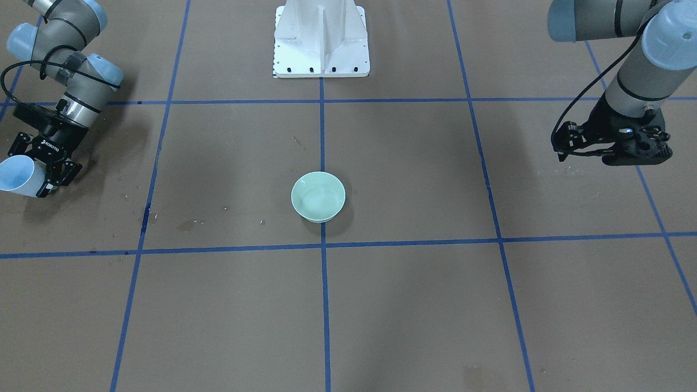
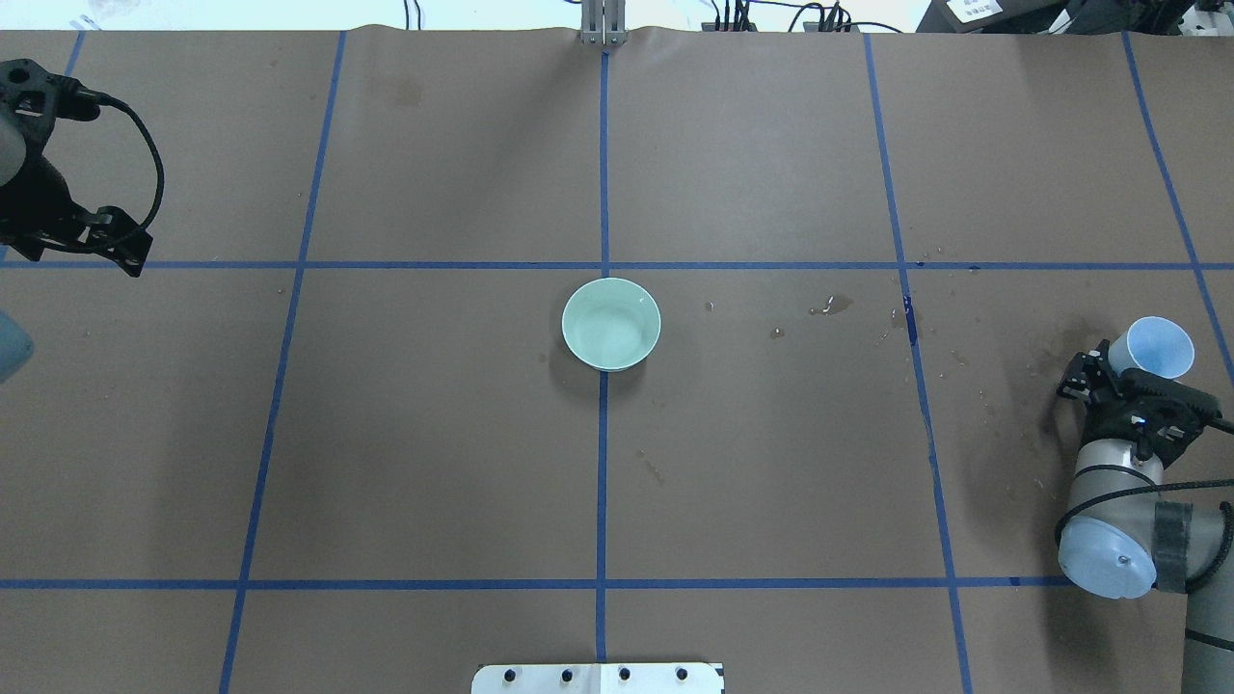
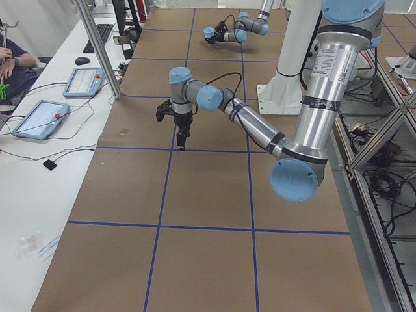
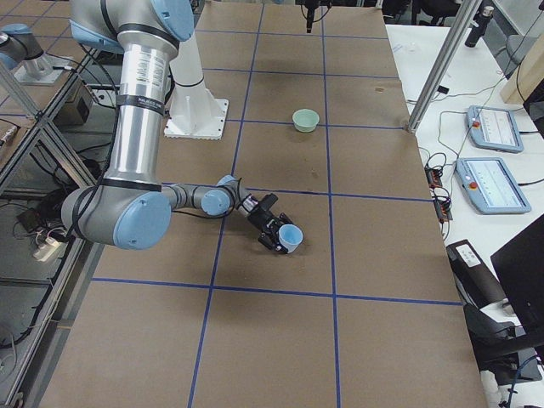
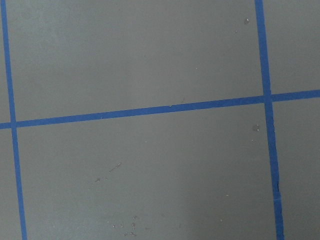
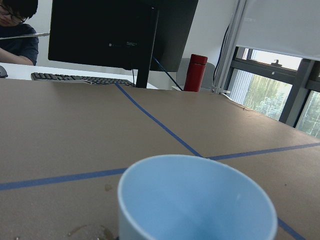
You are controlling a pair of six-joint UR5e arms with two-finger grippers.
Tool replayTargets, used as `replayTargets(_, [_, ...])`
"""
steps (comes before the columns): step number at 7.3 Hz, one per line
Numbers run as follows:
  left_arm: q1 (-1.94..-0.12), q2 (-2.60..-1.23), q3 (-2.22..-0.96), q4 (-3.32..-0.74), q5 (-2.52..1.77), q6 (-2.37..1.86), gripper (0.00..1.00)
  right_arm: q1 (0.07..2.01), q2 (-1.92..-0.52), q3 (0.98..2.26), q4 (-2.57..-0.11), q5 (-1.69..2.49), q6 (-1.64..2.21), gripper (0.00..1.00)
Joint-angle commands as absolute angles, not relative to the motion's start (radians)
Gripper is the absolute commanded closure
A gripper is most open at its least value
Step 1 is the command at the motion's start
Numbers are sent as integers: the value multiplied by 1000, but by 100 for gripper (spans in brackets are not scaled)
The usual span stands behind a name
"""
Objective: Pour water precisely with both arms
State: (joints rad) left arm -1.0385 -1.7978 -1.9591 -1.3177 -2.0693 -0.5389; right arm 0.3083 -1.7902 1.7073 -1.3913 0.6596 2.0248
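My right gripper is shut on a light blue cup, held low over the table near its right end, roughly upright. The cup also shows in the overhead view, the exterior right view and the right wrist view. A pale green bowl stands at the table's middle, far from both grippers. I cannot make out water in the cup or the bowl. My left gripper hangs over the far left of the table, pointing down. Its fingers look wide open and empty.
The white pedestal base stands at the robot's side of the table. Dark wet stains and droplets lie between bowl and cup. A metal post and a desk with tablets line the operators' side. Blue tape lines grid the brown table.
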Motion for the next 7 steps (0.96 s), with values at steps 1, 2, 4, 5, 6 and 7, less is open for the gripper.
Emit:
replayTargets(1, [-1039, -1799, -1956, -1318, -2068, -535, 0, 308, -1790, 1701, -1391, 658, 2028, 23])
replayTargets(2, [-1040, -1798, -1956, -1318, -2069, -535, 0, 308, -1790, 1695, -1390, 657, 2031, 17])
replayTargets(4, [-1040, -1798, -1956, -1318, -2069, -535, 0, 308, -1790, 1695, -1390, 655, 2037, 4])
replayTargets(5, [-1040, -1798, -1956, -1318, -2069, -535, 0, 308, -1790, 1698, -1390, 653, 2039, 4])
replayTargets(6, [-1040, -1798, -1956, -1318, -2069, -535, 0, 308, -1790, 1704, -1390, 653, 2048, 2])
replayTargets(7, [-1040, -1798, -1956, -1318, -2068, -535, 0, 308, -1793, 1732, -1390, 658, 2046, 1])
